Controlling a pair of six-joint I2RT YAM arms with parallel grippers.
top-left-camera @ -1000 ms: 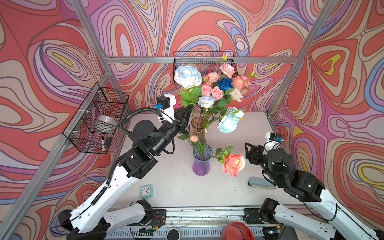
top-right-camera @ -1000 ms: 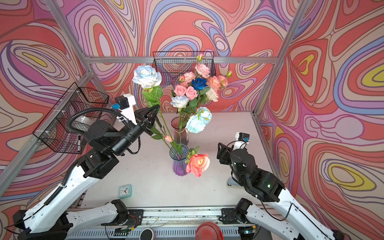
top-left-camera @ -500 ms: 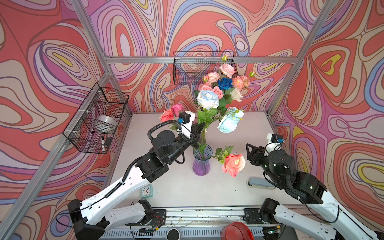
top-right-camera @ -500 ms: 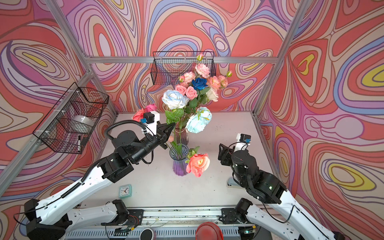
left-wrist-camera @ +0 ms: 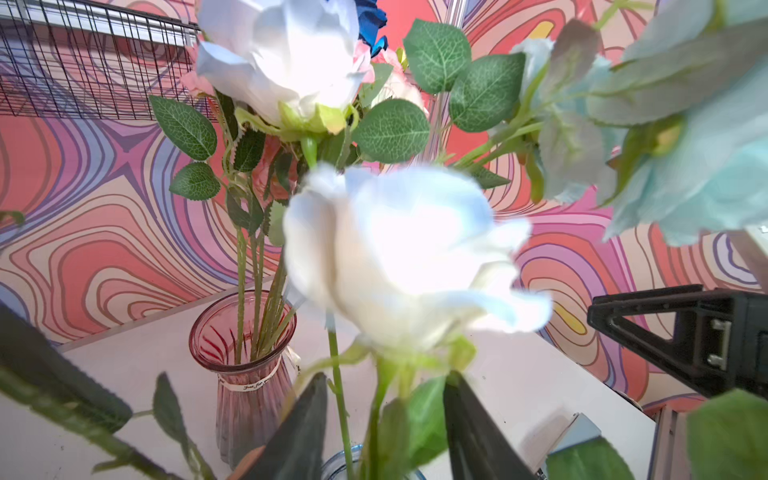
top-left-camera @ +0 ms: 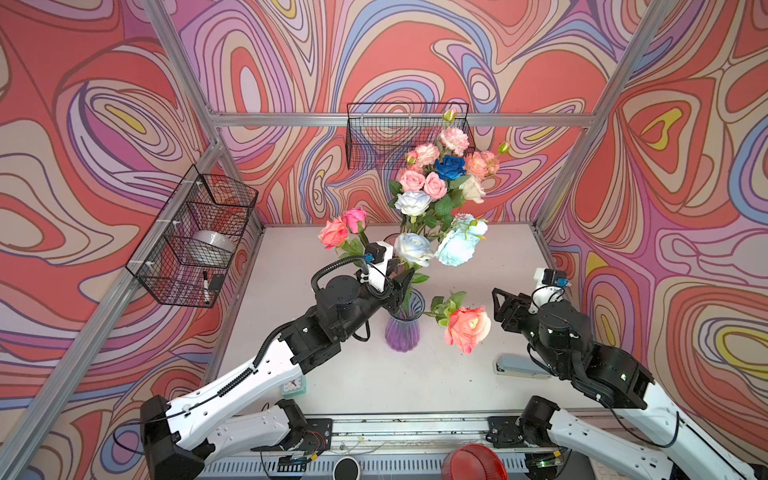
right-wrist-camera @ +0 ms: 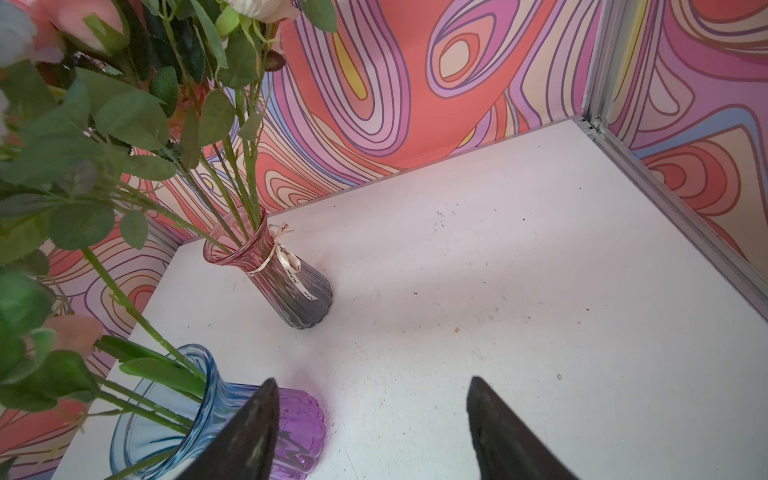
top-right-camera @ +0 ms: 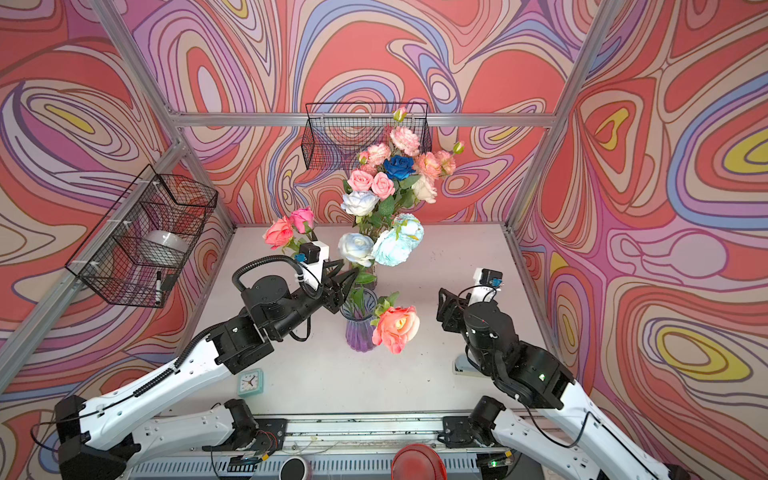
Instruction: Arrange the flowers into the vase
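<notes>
A purple vase (top-left-camera: 401, 332) (top-right-camera: 359, 332) with a blue rim (right-wrist-camera: 166, 415) stands mid-table. My left gripper (top-left-camera: 404, 280) (top-right-camera: 348, 270) (left-wrist-camera: 386, 376) hovers just above its mouth, open; a green stem and leaf run between the jaws. That stem carries a pale blue-white rose (top-left-camera: 413, 248) (top-right-camera: 356, 248) (left-wrist-camera: 399, 257). A peach rose (top-left-camera: 467, 328) hangs over the vase's right side. A coral and a pink rose (top-left-camera: 345, 226) rise behind the left wrist. More flowers (top-left-camera: 436, 178) fill a pink glass vase (left-wrist-camera: 245, 365) (right-wrist-camera: 270, 274) further back. My right gripper (top-left-camera: 505, 309) (top-right-camera: 446, 307) (right-wrist-camera: 372, 382) is open, empty, right of the purple vase.
A grey stapler (top-left-camera: 519, 365) lies under the right arm. A small teal clock (top-left-camera: 293, 384) sits by the left arm near the front edge. Wire baskets hang on the left wall (top-left-camera: 195, 241) and the back wall (top-left-camera: 386, 133). A red dome (top-left-camera: 473, 461) sits at the front rail.
My left gripper came down from high over the table with the pale blue-white rose, set its stem in the purple vase and opened its jaws. The right arm barely moved.
</notes>
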